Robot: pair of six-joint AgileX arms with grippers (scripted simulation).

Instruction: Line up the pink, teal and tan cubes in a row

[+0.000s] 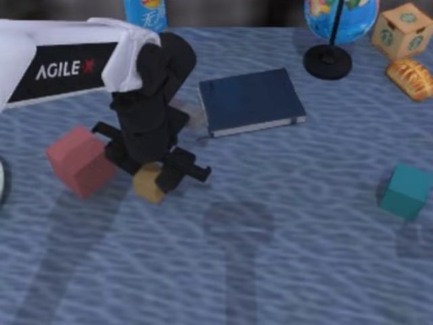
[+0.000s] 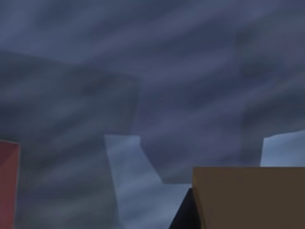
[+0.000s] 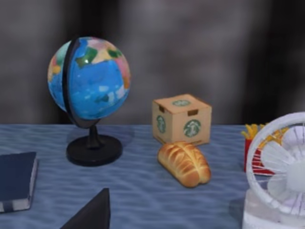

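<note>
My left gripper [image 1: 157,175] is down at the table's left-middle, shut on the small tan cube [image 1: 149,184]. The left wrist view shows that tan cube [image 2: 248,198] close up, with one dark finger [image 2: 188,217] against its side. Just left of the gripper sits the large pink cube [image 1: 80,161], its red edge [image 2: 8,183] also visible in the left wrist view. The teal cube [image 1: 406,191] rests alone at the far right edge. My right arm is out of the top view; its gripper [image 3: 93,214] shows only as a dark wedge.
A navy book [image 1: 250,101] lies behind the left gripper. At the back right stand a globe [image 1: 331,27], a tan box with green logos [image 1: 402,30] and a bread loaf [image 1: 409,78]. A white fan [image 3: 281,176] and fries [image 3: 255,143] appear in the right wrist view.
</note>
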